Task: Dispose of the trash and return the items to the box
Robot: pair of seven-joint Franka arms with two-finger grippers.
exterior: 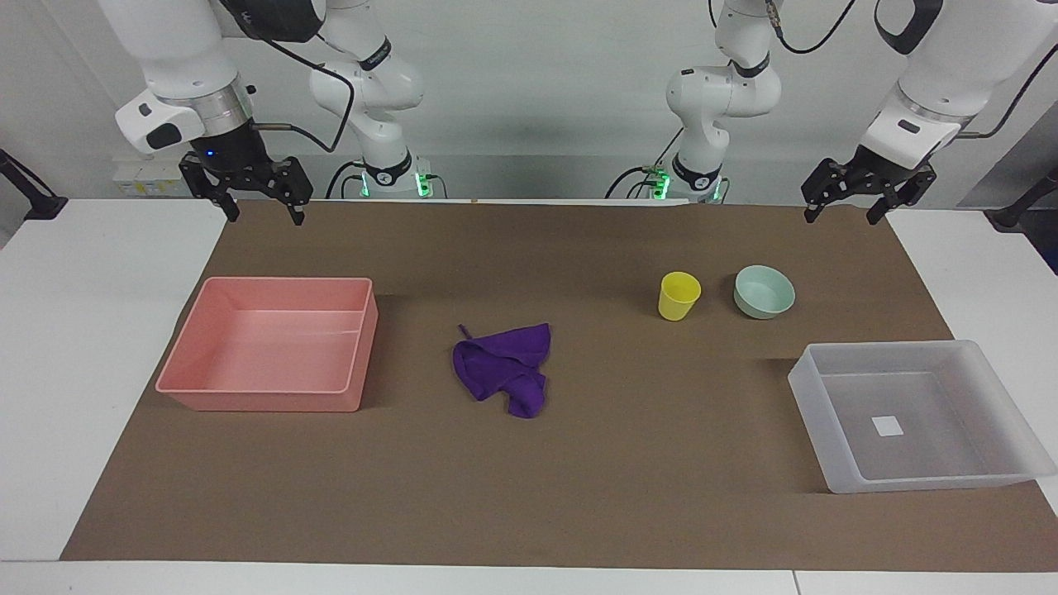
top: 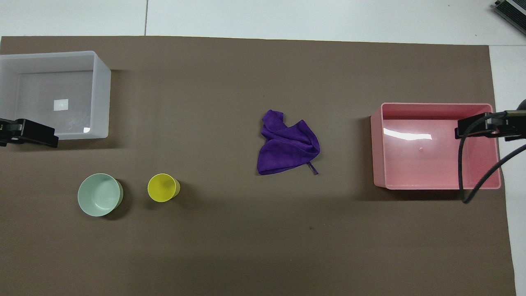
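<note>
Lying crumpled at the middle of the brown mat [exterior: 579, 496]: purple cloth [exterior: 502, 368], taken here as the landmark. Touched by nothing, with bare mat all round it. Pink tray [exterior: 273, 401] well apart from the cloth toward the right arm's end of the table, holding nothing. Translucent tray [exterior: 835, 479] well apart from the cloth toward the left arm's end and a little farther from the robots, with only a white square sticker [exterior: 888, 426] on its floor. Yellow cup [exterior: 679, 296] upright, mouth up, toward the left arm's end from the cloth and slightly nearer to the robots; mint-green bowl [exterior: 764, 291] just beside the cup, apart from it, farther again from the cloth along the same line, also mouth up.

Cloth bunched into a rough triangle, no clear long axis; thin loop [top: 312, 168] sticking out from the corner nearest the robots.

Right gripper [exterior: 259, 211] hanging high over the pink tray, well apart from the cloth, fingers spread with nothing between them. Left gripper [exterior: 843, 211] hanging high by the translucent tray's robot-side edge, likewise well apart from the cloth, fingers spread, holding nothing.

Mat flat and plain, spread on a white table [exterior: 99, 330]; pale wall at the robots' end.
</note>
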